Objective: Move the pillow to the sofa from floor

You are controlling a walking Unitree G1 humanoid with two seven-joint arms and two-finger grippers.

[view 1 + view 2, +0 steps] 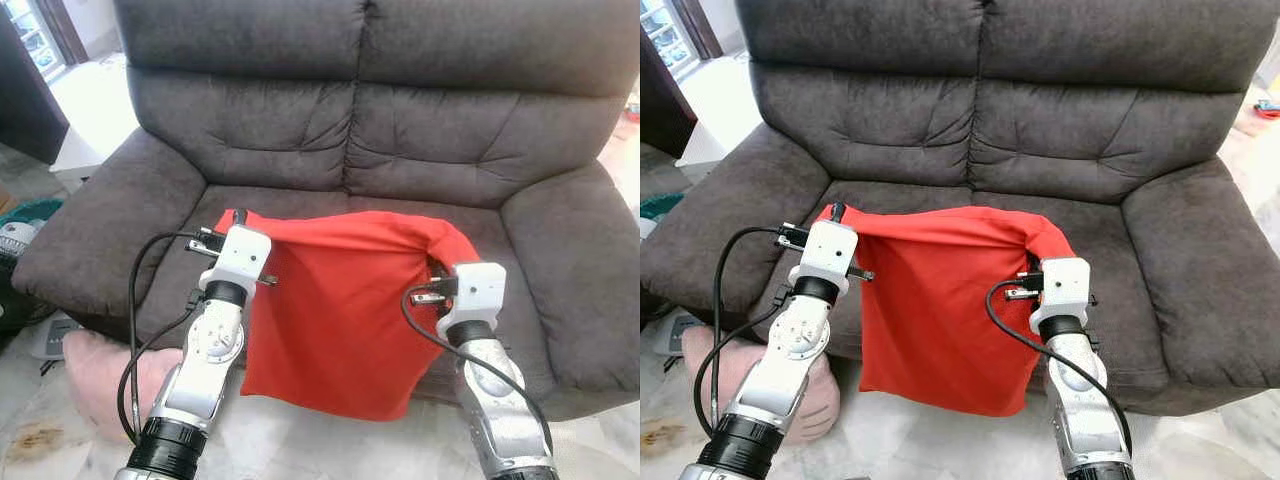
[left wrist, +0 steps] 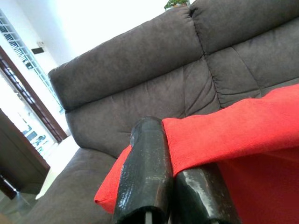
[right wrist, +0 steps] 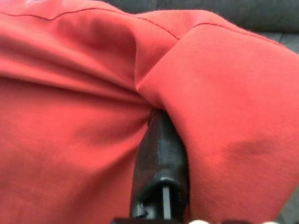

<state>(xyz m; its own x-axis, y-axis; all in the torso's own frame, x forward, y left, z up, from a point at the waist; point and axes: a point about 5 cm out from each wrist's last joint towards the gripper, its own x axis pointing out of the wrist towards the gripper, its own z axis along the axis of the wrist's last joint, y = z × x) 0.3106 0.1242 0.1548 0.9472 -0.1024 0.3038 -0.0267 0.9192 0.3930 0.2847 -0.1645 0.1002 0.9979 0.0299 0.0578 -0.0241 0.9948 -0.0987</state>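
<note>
Grey sofa (image 1: 420, 140) spans the frame's upper half. Left gripper (image 2: 170, 154) and right gripper (image 3: 161, 140) each pinch a top corner of the red cloth (image 1: 340, 310), hanging at frame centre over the seat's front edge. The pink pillow is still on the floor, I judge; lifting it and setting it on the sofa remain.

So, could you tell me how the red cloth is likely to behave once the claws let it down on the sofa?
The cloth looks soft and floppy: it sags between the left claw and right claw. It seems light, since corner pinches hold it. It should slump flat on the sofa rather than roll.
</note>
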